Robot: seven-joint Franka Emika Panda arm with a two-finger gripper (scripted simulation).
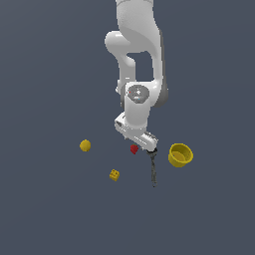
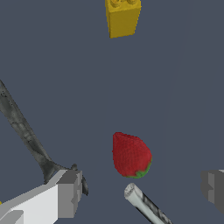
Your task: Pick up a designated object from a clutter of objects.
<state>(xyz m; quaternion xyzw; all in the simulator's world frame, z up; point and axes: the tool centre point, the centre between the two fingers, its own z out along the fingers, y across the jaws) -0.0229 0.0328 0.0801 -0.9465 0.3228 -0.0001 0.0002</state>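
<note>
Dark grey flat surface [image 1: 50, 209]. Gripper [image 2: 140, 190] fingers [image 2: 68, 192] spread wide, holding nothing; strawberry [image 2: 130, 155] lies between them, untouched. Count: one strawberry, one yellow studded cube [image 1: 114, 175], one yellow ball [image 1: 85, 145], one yellow cup [image 1: 180, 155], one dark wrench [image 1: 153, 169], one black-and-white stick [image 2: 144, 205]. Arm [image 1: 137, 60] reaches down, wrist low over the strawberry.

Strawberry [image 1: 134, 149] between ball [image 1: 85, 145] and cup [image 1: 180, 155]; cube [image 1: 114, 175], wrench [image 1: 154, 171] nearer camera.
</note>
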